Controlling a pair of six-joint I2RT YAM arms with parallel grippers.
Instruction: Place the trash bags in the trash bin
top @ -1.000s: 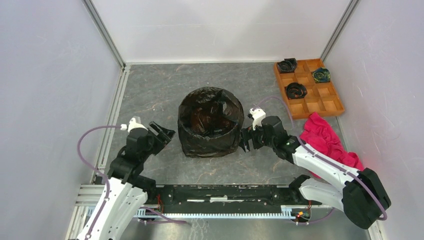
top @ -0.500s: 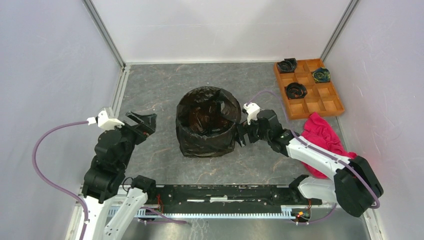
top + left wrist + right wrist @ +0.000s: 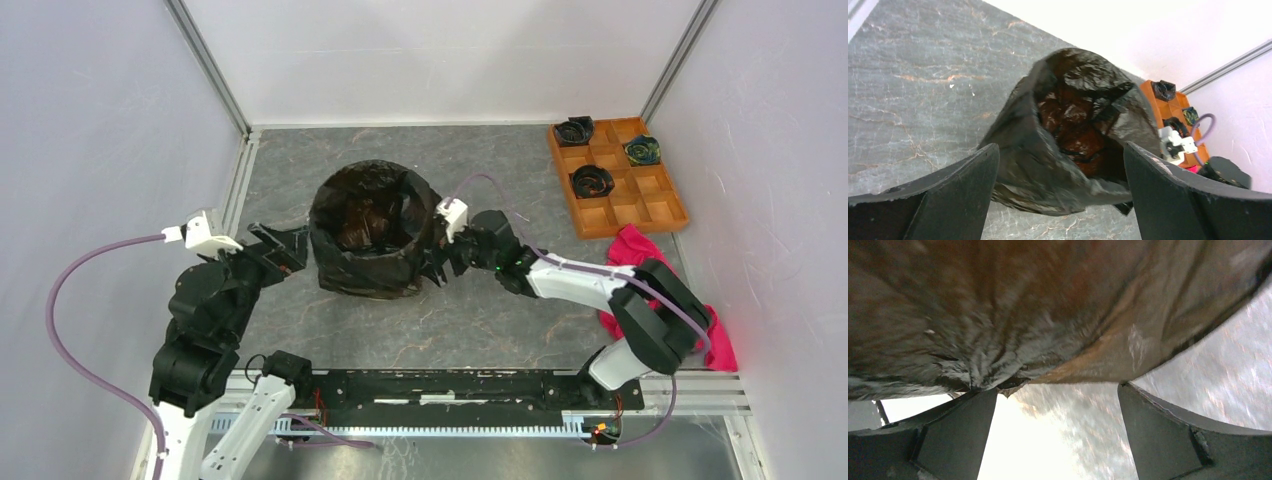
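Both fingers of the left gripper stand spread wide, released, with nothing between them. Their tips are high above the tabletop, by the bagged bin; whether they touch the film I cannot tell. The fingers of the right gripper are likewise parted and grasp nothing. Their tips are up against the bin's right flank, and crinkled film fills the wrist view just above them.

Between the two grippers stands the round orange plastic trash bin, which shows only as a brown-orange tint through the large, thin, glossy black plastic trash bag. The bag is in the bin: it lines the inside, its mouth gapes open, and its edge folds over the rim and hangs down the outer wall to the grey marbled tabletop. The rim line is uneven and wrinkled.

Bare tabletop lies nearer than the bin, up to the black rail along the near edge. More bare tabletop lies beyond the bin, up to the white back wall. To the right, a crumpled pink-red cloth lies by the right wall, partly under the right arm. Farthest off, in the far right corner, a flat orange-brown tray with square compartments holds three small coiled black rolls, well apart from the bin.
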